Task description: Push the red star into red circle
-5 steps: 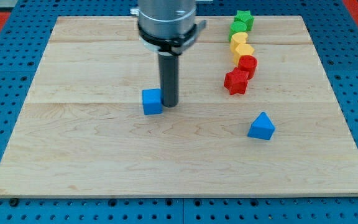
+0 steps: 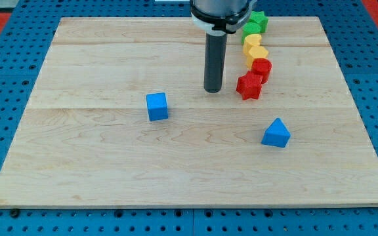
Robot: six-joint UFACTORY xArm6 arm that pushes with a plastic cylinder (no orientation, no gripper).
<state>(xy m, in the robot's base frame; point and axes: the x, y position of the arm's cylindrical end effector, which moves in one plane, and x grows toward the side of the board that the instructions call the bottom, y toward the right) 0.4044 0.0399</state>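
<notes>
The red star (image 2: pixel 249 86) lies on the wooden board (image 2: pixel 110 151) right of centre. It touches the red circle (image 2: pixel 262 68), which sits just above and to its right. My tip (image 2: pixel 213 90) rests on the board a short way to the left of the red star, with a small gap between them.
A column of blocks runs up from the red circle: a yellow block (image 2: pixel 257 54), another yellow block (image 2: pixel 252 42), a green block (image 2: pixel 251 29) and a green star (image 2: pixel 259 19). A blue cube (image 2: pixel 157 106) lies left of centre. A blue triangle (image 2: pixel 276 133) lies at lower right.
My tip has moved right and slightly up, from beside the blue cube to just left of the red star. The blue cube has shifted slightly to the left.
</notes>
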